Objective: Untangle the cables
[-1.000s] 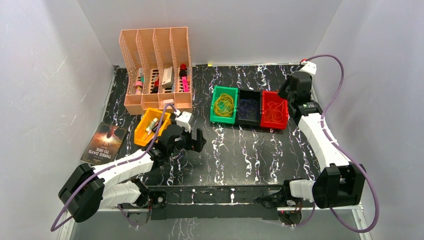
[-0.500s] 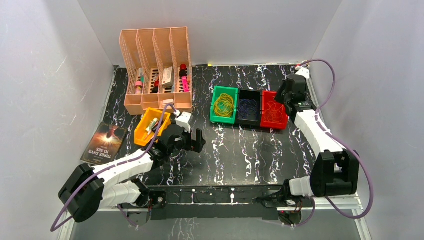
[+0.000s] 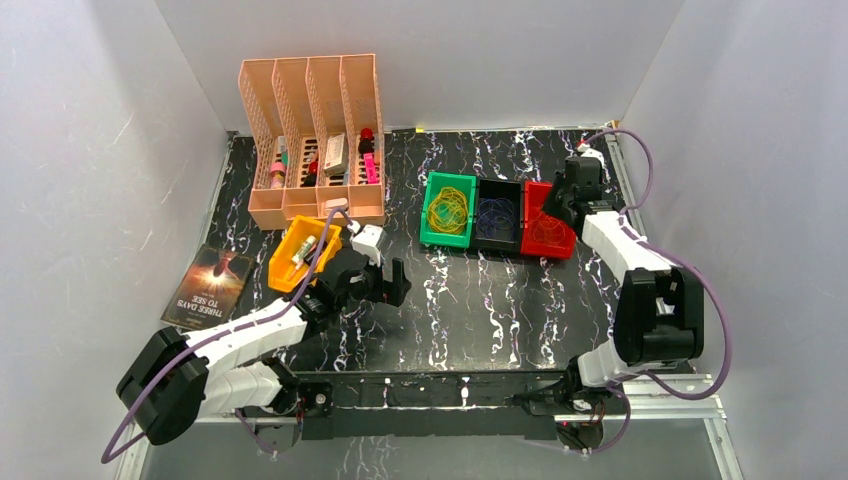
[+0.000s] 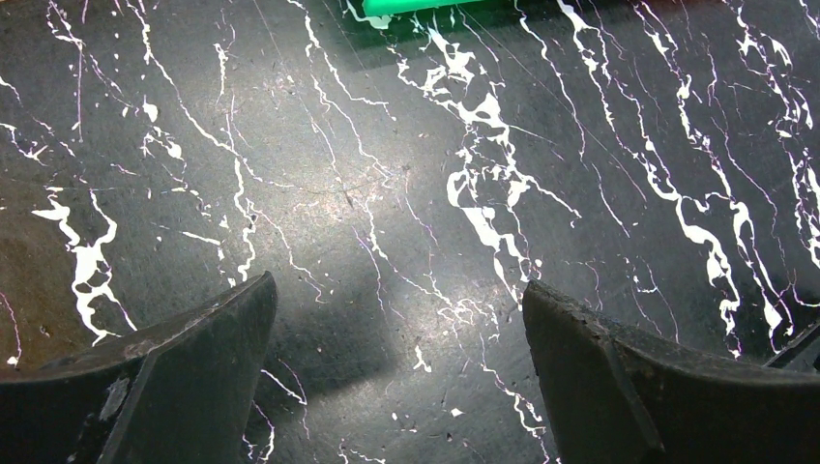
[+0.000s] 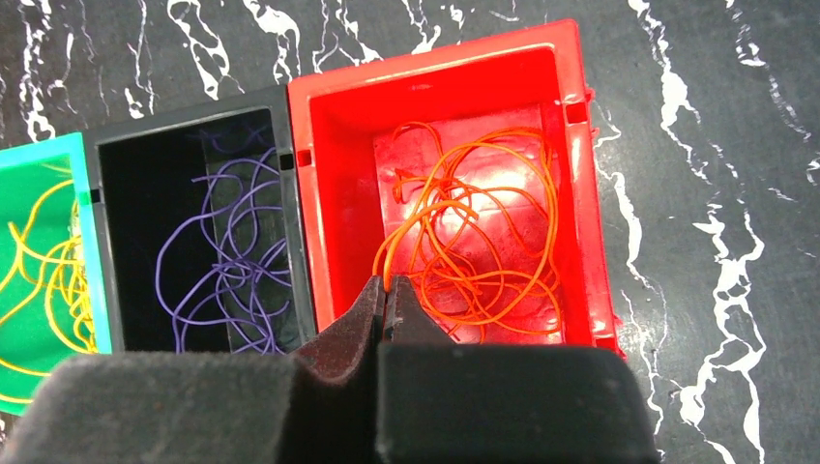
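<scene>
Cables point(image 3: 497, 212) are sitting sorted by colour in the bin row at about 1 o'clock from table centre: yellow strands point(image 5: 43, 271) in the green bin point(image 5: 39, 155), purple strands point(image 5: 227, 261) in the black bin point(image 5: 193, 130), orange strands point(image 5: 474, 242) in the red bin point(image 5: 580, 145). No loops are showing on the bare table point(image 4: 387, 145) in any view, so I'm reading this as the tail end of the job, last orange drop-off. Right gripper point(image 5: 387, 290) is hanging over the red bin's back part with jaws pressed together; one orange loop is running right up to the tips, and I can't tell whether it's pinched or just lying behind them. Left gripper point(image 4: 395, 290) is hovering over bare marble at about 9 o'clock from table centre, jaws spread wide, holding nothing. Next move, my guess: if a strand is caught, the right jaws need opening over the bin before lifting, otherwise the lift is going to drag orange wire over the wall; then it's a matter of checking for cross-colour strays between bins.
</scene>
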{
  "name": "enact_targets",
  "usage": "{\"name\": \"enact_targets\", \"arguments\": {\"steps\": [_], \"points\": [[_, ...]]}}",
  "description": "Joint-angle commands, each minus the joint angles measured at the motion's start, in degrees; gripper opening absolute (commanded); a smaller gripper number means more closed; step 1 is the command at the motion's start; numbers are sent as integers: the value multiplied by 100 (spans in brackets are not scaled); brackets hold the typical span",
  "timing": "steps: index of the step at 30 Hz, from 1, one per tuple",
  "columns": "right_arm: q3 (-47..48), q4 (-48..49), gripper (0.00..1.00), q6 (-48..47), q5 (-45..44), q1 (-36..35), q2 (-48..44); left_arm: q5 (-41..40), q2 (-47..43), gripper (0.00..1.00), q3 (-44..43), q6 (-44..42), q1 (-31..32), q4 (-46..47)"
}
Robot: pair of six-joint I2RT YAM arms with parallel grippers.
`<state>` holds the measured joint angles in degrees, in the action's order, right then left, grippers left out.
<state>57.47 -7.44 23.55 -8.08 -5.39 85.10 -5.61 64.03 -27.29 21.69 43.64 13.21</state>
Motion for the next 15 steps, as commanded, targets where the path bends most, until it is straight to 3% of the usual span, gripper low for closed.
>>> {"name": "enact_targets", "arguments": {"steps": [1,15], "points": [[117,94,0,-73,286,63,256,-74,-119,98,-146,37,9,-32],[168,194,2,-71,529,81,848,-102,-140,98,-130,4,4,-94]]}}
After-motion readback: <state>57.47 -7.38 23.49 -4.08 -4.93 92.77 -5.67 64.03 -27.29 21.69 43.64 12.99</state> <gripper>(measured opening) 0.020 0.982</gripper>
